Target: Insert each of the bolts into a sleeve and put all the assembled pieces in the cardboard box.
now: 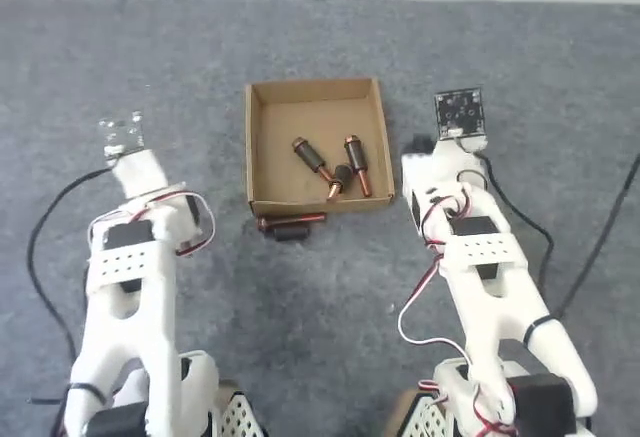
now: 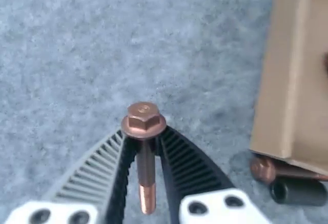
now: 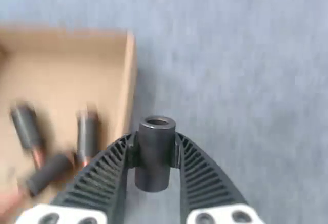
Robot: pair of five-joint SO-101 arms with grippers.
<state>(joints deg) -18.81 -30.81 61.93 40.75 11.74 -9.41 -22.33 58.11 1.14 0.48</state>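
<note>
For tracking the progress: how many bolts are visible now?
5. Three bolts lie in the cardboard box; one lies on the carpet just outside its wall; one is in the left gripper. None looks hidden.

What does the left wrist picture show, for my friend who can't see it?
The left gripper is shut on a copper bolt above grey carpet. Off to one side stands a wall of the cardboard box, with another bolt and a black sleeve lying just outside it.

The bolt [image 2: 145,155] is copper-coloured, the sleeve [image 3: 155,155] matte black. The cardboard box [image 1: 300,117] is plain tan. The desk [image 1: 540,57] is speckled grey. The fingers [image 2: 95,175] are grey with dark ribbing.
</note>
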